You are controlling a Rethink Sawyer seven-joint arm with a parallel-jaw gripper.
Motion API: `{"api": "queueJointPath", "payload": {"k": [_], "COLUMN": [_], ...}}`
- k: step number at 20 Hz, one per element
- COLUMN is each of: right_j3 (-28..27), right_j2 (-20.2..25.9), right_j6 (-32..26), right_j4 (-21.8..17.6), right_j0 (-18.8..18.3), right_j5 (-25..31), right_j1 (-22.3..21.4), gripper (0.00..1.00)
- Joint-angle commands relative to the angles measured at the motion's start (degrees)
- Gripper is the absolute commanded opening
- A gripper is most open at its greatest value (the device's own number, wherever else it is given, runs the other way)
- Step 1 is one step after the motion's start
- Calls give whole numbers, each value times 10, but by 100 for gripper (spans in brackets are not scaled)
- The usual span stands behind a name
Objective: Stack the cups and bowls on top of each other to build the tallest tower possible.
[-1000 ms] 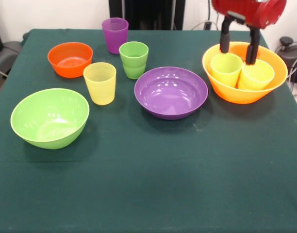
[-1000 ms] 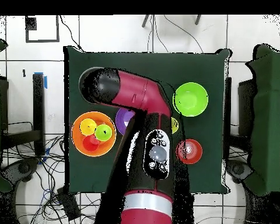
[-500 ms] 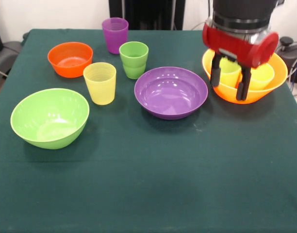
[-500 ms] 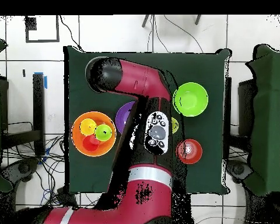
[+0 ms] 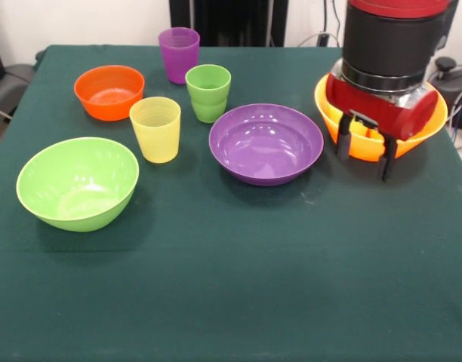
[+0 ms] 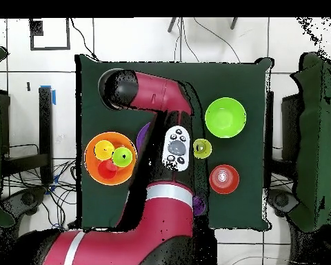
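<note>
claw (image 5: 364,150) empty, fingers apart, in front of yellow-orange bowl (image 5: 334,121), 2 cups (image 6: 111,158) inside, purple bowl (image 5: 266,143) beside on surface (image 5: 231,286)

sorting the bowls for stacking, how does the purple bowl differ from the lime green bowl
The purple bowl is wide and shallow; the lime green bowl is deeper, with steeper walls. In the front view the purple bowl sits mid-table beside the yellow-orange bowl, while the lime green bowl stands apart near the left edge. Both are upright, empty and glossy.
</note>
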Motion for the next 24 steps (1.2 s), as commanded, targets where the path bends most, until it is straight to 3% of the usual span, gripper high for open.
{"api": "queueJointPath", "payload": {"k": [1, 18, 24], "right_j3": [-12, 4, 38], "right_j2": [26, 20, 19], "right_j6": [43, 32, 51], "right_j4": [-16, -11, -3], "right_j0": [29, 27, 39], "right_j5": [33, 52, 39], "right_j1": [8, -15, -29], "gripper": [100, 100, 100]}}
